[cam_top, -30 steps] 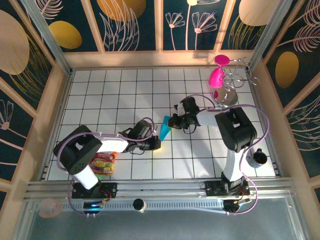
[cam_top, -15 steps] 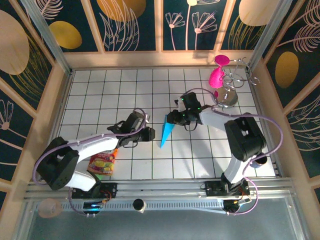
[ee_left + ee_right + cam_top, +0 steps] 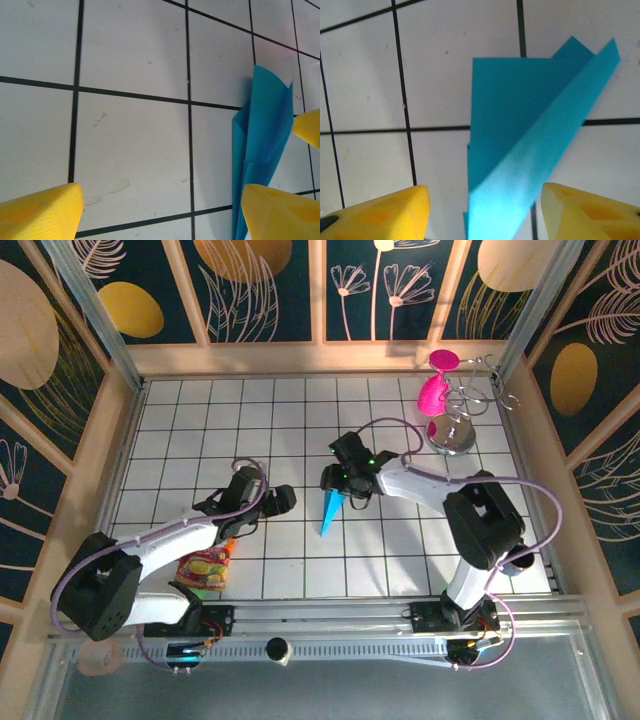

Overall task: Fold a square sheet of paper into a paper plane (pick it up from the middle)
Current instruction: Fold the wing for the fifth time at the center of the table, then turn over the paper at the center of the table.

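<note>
Item one, left jaws. In the left wrist view they are standing wide apart and released, their yellow fingertips (image 3: 42,212) showing bare gridded counter (image 3: 135,140) between them and gripping nothing. The paper plane (image 3: 262,145) is lying towards the right-hand fingertip of that view, its narrow end running down just inside that tip. Whether paper and tip are touching cannot be told.

Item two, right jaws. In the right wrist view they are also standing apart and released. The turquoise paper plane (image 3: 520,140) is sitting between the two fingertips (image 3: 387,215) and reaching out ahead of them, with a clear gap showing on each side. One folded flap is catching the light along its crease.

Item three, overhead view. The paper plane (image 3: 332,510) is resting on the white counter (image 3: 200,430), with its wider end just under the right jaws and its point aiming away from them towards the near edge. The left jaws are hovering near it on its other side, apart from the paper.

Item four, other goods. A red-and-yellow snack packet (image 3: 205,566) is lying nearer the near edge than the left jaws, beside that arm. A pink goblet is hanging well beyond the right jaws, at the far corner.
</note>
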`<move>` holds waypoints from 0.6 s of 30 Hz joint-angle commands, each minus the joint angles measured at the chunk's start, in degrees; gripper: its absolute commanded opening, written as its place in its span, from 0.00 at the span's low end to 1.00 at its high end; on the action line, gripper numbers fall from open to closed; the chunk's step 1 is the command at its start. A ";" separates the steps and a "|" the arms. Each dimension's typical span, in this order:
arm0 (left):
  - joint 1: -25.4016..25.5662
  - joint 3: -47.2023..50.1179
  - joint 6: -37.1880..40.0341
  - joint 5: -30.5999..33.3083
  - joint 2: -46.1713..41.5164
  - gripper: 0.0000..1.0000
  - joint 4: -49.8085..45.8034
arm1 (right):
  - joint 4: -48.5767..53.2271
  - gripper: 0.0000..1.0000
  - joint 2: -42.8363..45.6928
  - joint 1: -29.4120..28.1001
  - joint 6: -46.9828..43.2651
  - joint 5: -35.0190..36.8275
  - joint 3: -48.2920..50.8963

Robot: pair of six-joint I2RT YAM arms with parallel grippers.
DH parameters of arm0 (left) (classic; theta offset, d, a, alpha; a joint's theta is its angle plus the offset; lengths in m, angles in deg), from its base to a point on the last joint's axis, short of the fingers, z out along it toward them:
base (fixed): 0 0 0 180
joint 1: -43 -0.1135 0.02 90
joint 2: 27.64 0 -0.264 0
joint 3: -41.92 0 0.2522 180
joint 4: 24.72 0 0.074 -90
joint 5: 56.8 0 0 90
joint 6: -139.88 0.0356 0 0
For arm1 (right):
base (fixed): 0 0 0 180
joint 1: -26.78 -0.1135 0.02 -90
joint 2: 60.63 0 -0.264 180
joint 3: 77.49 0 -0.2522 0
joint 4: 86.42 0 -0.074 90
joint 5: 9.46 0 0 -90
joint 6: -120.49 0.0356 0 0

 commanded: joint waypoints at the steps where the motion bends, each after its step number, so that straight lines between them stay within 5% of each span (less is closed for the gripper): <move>1: -0.38 1.34 -0.94 1.88 -1.02 0.86 2.70 | 3.83 0.61 -3.38 -1.48 5.58 6.54 -3.04; 18: -0.80 0.26 -1.09 2.03 2.78 0.91 3.39 | 7.59 0.31 0.23 -3.00 12.23 12.94 -0.27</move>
